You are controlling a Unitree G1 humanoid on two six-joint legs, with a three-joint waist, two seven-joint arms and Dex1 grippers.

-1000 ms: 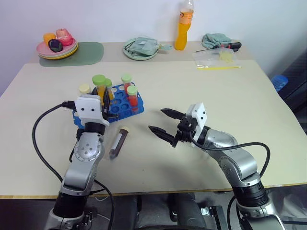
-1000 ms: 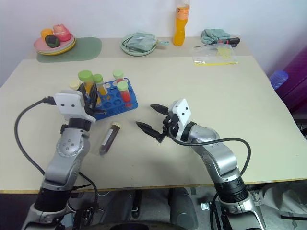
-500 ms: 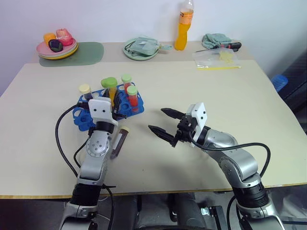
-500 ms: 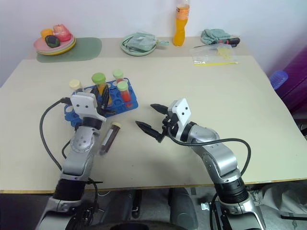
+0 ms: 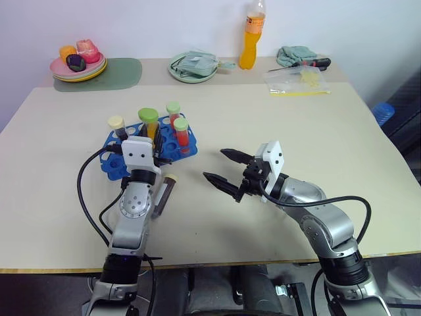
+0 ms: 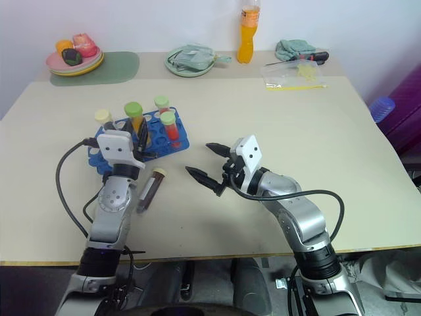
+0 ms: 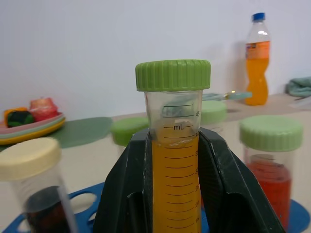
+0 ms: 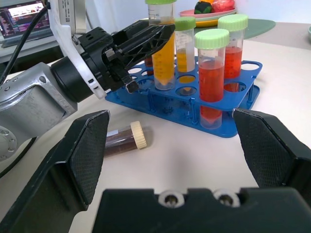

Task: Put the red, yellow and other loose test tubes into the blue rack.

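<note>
Lowering the yellow tube (image 7: 174,160) into the blue rack (image 5: 183,146), my left gripper (image 5: 152,146) clamped on it. Four tubes stand in the rack. One dark tube (image 5: 162,196) lies loose beside it on the table (image 5: 276,125); my right gripper (image 5: 227,168) waits spread, empty.

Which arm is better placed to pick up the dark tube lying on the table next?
Probably the right. The right gripper is open and hovers beside the dark tube, with nothing between them. The left gripper is shut on the yellow tube at the blue rack.
</note>
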